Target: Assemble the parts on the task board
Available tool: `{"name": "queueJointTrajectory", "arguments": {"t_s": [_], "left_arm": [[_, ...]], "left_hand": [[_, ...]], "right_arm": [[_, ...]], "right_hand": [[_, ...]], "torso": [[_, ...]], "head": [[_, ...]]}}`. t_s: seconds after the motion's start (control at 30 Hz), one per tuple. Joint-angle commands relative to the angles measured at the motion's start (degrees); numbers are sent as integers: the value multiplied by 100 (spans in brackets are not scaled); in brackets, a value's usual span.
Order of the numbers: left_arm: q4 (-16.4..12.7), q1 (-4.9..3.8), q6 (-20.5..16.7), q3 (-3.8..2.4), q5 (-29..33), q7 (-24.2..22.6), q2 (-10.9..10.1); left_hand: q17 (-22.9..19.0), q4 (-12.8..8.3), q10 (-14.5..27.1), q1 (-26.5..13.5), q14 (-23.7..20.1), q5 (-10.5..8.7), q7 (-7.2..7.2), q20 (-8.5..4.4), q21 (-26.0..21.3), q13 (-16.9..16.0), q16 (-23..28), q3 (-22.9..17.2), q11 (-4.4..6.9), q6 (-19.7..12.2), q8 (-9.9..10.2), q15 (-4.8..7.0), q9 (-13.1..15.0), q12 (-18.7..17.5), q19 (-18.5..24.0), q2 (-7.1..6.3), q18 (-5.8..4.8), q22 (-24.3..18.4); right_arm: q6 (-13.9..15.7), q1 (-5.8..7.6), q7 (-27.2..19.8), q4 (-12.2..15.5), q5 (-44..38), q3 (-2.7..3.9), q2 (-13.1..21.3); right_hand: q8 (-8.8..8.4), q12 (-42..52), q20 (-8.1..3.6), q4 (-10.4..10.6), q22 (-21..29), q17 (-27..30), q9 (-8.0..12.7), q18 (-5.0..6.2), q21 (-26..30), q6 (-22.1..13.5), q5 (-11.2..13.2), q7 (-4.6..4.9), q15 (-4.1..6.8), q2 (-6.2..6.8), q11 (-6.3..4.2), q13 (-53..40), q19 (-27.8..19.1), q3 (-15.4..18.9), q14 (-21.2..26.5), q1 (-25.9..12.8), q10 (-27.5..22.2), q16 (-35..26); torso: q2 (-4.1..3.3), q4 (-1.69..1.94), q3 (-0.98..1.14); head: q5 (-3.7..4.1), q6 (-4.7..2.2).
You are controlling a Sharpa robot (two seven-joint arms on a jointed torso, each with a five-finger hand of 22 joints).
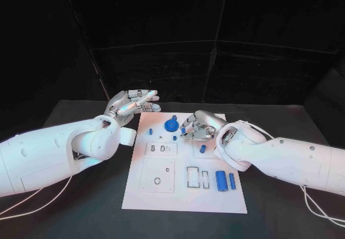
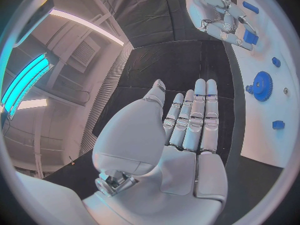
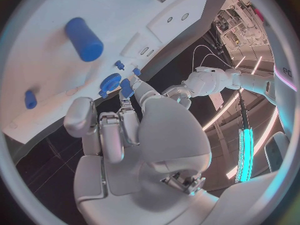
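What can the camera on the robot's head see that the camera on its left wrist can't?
The head view alone shows the two blue cylinders lying at the near end of the task board, and the left arm. The left wrist view alone shows the left hand's palm side, fingers straight and holding nothing. Both show the blue gear and the right hand pinching a small blue part.

1. The head view is dark all around; light falls from above onto the white task board (image 1: 184,164), which glows brightly against the black table (image 1: 287,214).
2. The white arms catch bluish glare along their upper surfaces.
3. Both wrist views are fisheye circles; straight edges bend and blur toward the rim.
4. Cyan light strips (image 2: 25,82) shine brightly in both wrist views.
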State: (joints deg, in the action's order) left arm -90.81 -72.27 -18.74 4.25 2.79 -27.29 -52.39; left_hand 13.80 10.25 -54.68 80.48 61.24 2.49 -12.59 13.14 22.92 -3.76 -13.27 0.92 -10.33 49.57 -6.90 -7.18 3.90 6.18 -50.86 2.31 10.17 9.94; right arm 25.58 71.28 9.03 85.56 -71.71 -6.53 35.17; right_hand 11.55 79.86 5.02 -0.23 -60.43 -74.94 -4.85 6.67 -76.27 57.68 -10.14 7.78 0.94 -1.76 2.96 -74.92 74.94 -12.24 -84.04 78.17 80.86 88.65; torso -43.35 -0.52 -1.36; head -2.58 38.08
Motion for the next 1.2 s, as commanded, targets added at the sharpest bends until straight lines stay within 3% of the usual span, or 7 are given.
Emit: {"name": "queueJointTrajectory", "arguments": {"t_s": [0.03,0.33,0.47,0.7,1.2], "left_arm": [[5,-10,65,-6,-13,-28,24],[29,-11,64,-6,-13,-22,53],[35,-12,69,-6,-13,-19,68],[42,-12,71,-6,-13,-11,79],[43,-12,82,-6,-13,-11,83]], "left_hand": [[5,-33,-30,15,-28,30,-53,17,-19,-1,23,-6,0,33,31,-11,-1,-18,31,18,13,-5],[9,-33,-43,11,-23,30,-51,18,-21,-3,25,-3,3,43,28,-9,1,-15,29,19,15,-7],[9,-33,-43,11,-23,30,-51,18,-21,-3,25,-3,3,43,28,-9,1,-15,29,19,15,-7],[9,-33,-43,11,-23,30,-51,18,-21,-3,25,-3,3,43,28,-9,1,-15,29,19,15,-7],[9,-33,-43,11,-23,30,-51,18,-21,-3,25,-3,3,43,28,-9,1,-15,29,19,15,-7]], "right_arm": [[-220,6,377,-52,-400,1,-184],[-410,-32,407,-131,-661,-13,-515],[-469,-46,427,-130,-769,-125,-577],[-622,-67,441,-140,-935,-205,-664],[-690,-111,452,-170,-1033,-226,-761]], "right_hand": [[25,-42,-7,4,13,-1180,-7,-115,-25,26,-32,-22,35,6,-19,-314,43,-31,-524,-56,-23,14],[19,-47,-7,5,11,-1184,-4,-116,-26,21,-26,-18,34,15,-17,-311,44,-33,-524,-65,-26,16],[15,-47,-7,8,11,-1189,-2,-116,-26,17,-23,-16,33,22,-14,-313,45,-33,-525,-75,-24,17],[6,-59,-5,10,11,-1196,4,-116,-25,13,10,-13,29,50,-11,-304,45,-33,-527,-99,-30,19],[2,-61,-4,8,9,-1200,7,-117,-26,13,29,-12,28,65,-9,-304,46,-34,-528,-109,-30,21]], "torso": [[-9,3,6],[-8,-16,6],[-6,-25,4],[-2,-12,10],[-4,-10,7]], "head": [[-27,23],[-41,18],[-55,35],[-60,69],[-67,118]]}}
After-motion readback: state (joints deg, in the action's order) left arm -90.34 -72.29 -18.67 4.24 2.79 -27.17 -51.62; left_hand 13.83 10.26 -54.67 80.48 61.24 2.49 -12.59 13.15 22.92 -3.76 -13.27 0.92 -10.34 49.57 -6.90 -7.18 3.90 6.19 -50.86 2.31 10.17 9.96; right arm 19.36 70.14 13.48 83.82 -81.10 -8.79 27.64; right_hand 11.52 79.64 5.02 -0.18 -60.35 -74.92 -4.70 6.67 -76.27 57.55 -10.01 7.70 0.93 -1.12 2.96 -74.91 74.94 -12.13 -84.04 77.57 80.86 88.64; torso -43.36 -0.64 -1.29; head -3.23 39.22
